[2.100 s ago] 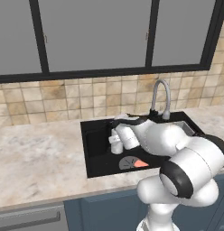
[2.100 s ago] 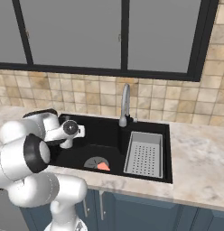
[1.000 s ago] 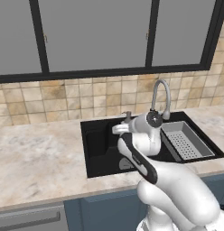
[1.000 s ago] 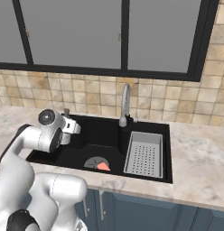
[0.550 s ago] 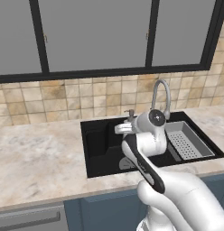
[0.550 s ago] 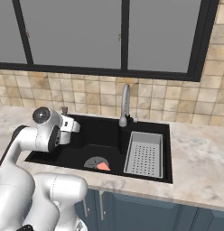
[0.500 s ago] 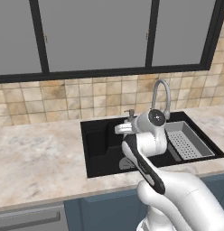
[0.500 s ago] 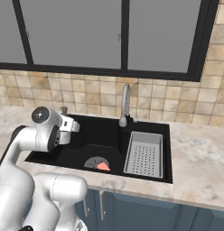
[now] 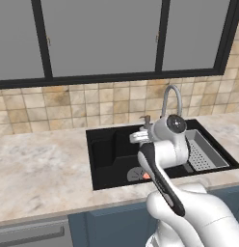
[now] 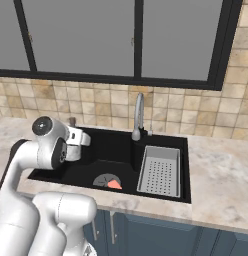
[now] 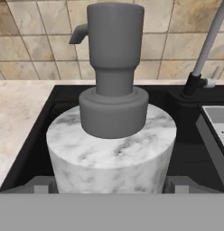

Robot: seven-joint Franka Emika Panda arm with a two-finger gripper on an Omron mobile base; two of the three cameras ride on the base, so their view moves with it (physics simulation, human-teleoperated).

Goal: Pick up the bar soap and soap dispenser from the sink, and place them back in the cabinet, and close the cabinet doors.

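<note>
Left base view: the arm reaches over the sink (image 9: 99, 159), its wrist blocking the basin's middle. The soap dispenser's dark pump top (image 9: 146, 118) pokes up just behind the wrist, left of the faucet (image 9: 170, 99). A sliver of bar soap (image 9: 146, 176) shows orange beside the grey drain (image 9: 136, 174) on the sink floor. Against the picture of two seconds back, the arm has swung from a low crouch over the basin to a raised, folded pose, hand nearer the faucet side.

Right base view: the gripper (image 10: 84, 140) hangs at the sink's left end, above the floor. The bar soap lies on the sink floor by the drain, well left of the perforated tray (image 10: 158, 170). Soap and tray sit where they sat earlier; only the arm and the soap dispenser have shifted.

Hand view: the soap dispenser (image 11: 111, 155) stands upright, close between the finger tips, marbled white body with grey pump. Jaws stand wide, one either side of the body; contact cannot be told, nothing gripped for certain. Judgement: rigid, smooth and likely slippery, top-heavy at the pump; best taken on the broad cylinder body, not the narrow neck.
</note>
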